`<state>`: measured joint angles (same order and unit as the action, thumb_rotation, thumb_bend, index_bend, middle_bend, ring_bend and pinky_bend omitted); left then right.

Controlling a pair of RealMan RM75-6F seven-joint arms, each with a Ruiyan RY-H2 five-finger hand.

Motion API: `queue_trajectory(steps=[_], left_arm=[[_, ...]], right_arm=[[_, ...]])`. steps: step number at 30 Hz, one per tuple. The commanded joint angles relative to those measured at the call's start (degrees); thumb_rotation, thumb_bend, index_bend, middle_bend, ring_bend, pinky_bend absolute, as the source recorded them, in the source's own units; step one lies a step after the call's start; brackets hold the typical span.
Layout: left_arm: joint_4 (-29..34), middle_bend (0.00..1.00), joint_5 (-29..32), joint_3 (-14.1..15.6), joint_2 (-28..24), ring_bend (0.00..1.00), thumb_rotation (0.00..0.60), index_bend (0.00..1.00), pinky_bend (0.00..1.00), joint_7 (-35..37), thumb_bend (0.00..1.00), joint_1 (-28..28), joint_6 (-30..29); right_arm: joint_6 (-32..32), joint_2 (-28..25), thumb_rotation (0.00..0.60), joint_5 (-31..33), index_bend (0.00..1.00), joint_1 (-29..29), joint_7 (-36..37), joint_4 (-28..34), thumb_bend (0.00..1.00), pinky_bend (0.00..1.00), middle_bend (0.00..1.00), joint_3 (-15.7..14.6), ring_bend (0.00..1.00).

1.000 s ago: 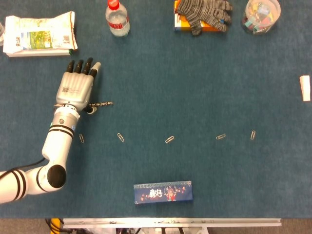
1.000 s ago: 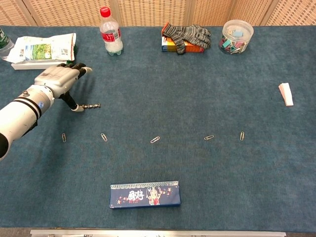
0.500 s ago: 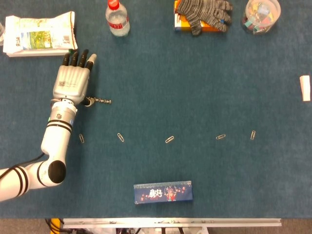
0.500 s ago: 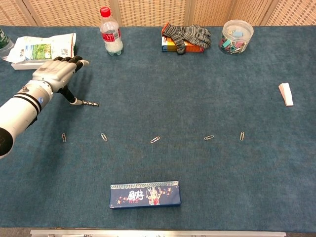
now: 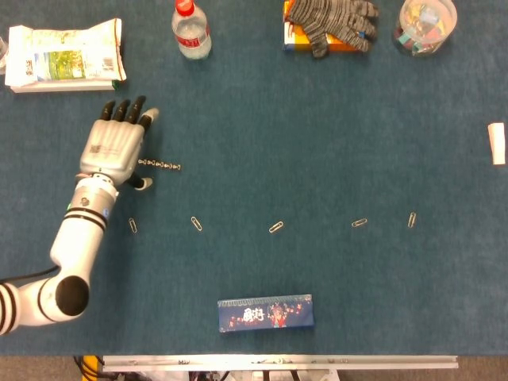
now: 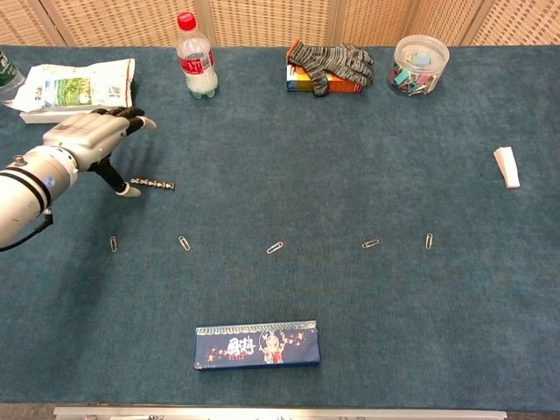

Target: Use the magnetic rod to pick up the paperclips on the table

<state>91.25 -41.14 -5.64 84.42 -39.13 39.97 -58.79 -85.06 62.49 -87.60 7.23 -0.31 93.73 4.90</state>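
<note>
At the left of the frame the left hand (image 5: 113,147) is hovering with its fingers spread and nothing in its grasp. The magnetic rod (image 5: 159,165) is lying flat on the blue table (image 5: 317,127) just right of the thumb, apparently not touched. Five paperclips (image 5: 276,227) are lying in a row lower down, none collected. The grasping step looks unfinished; next the fingers need closing around the rod's near end. The right hand isn't showing.
</note>
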Motion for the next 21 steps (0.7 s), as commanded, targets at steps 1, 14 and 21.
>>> queue_trajectory(steps=[1,14,21], left_arm=[[2.2,0.0,2.2,0.8,-2.3,0.0,0.6,0.24,0.0,-1.6,0.03,0.6,1.0],[-0.4,0.0,3.4,1.1,-1.4,0.0,0.6,0.37,0.0,0.9,0.09,1.9,3.5],[-1.6,0.0,2.9,1.0,-0.3,0.0,0.6,0.4,0.0,3.2,0.18,2.6,5.2]], right_arm=[[0.1,0.0,0.6,0.0,0.26,0.0,0.0,0.0,0.04,0.3,0.24,-0.1,0.18],[0.7,0.1,0.6,0.3,0.26,0.2,0.1,-0.1,0.04,0.3,0.24,-0.1,0.18],[0.7,-0.1,0.6,0.3,0.26,0.2,0.5,-0.1,0.04,0.3,0.24,-0.1,0.18]])
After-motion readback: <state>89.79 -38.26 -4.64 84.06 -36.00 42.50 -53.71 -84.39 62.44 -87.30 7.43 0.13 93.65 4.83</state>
